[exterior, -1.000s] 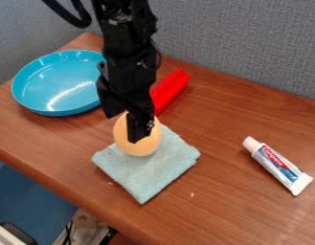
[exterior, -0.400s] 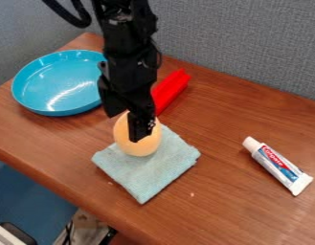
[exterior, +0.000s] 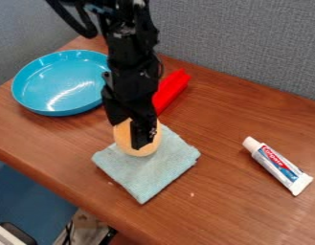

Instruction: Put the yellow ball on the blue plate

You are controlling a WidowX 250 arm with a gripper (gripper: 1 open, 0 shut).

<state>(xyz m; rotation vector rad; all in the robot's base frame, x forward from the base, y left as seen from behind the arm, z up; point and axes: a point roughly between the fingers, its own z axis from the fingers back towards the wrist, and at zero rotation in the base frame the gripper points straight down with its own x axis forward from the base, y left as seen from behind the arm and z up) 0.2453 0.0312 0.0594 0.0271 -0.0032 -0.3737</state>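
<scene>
1. The hand (exterior: 133, 134) is spread, its dark fingers reaching down over the ball from above, one on the near side and one toward the red block; whether they touch it, I cannot tell.
2. The yellow ball (exterior: 134, 139) sits under the hand, on the folded pale cloth (exterior: 146, 172), partly hidden by the fingers.
3. The step in hand looks to be the grasp: the hand seems about placed, but no grip shows. The next move calls for centring the fingers around the ball, then closing them evenly; the smooth, rounded sides could slip if pinched too high.
4. Just behind the hand lies the red block (exterior: 171, 90), close enough that a finger might brush it.
5. The blue plate (exterior: 58, 83) stands on the table (exterior: 236, 120), beyond the cloth toward the upper left of the view. After a lift clear of its raised rim, the ball should go over there and be lowered gently, as it may roll.
6. The toothpaste tube (exterior: 278, 166) lies well apart, out of that path.
</scene>
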